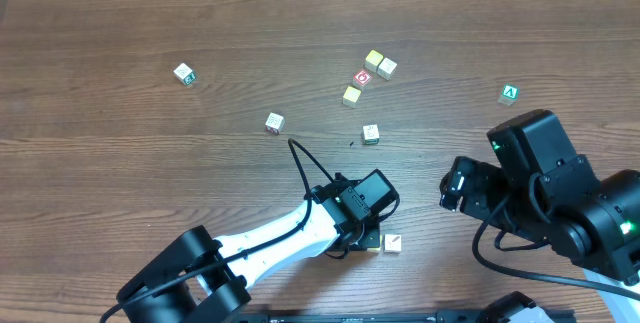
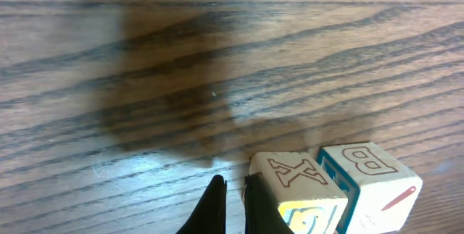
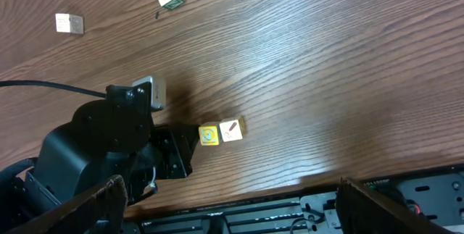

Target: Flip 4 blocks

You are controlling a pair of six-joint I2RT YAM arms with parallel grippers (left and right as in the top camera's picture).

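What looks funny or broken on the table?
Nothing looks broken or spilled. The blocks just lie scattered across the table, turned different ways. Two of them, an X block and a B block, sit side by side, almost touching, next to the left gripper, which is shut.

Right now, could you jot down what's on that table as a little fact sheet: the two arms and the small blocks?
Surface: brown wooden table
Left gripper: shut, holding nothing, low beside the cream cube marked X
Neighbour: white cube marked B, side by side with the X cube
Right gripper: open, empty, apart from the cubes
Farther back: scattered cubes, among them a green cube with white A and a cube with red ring
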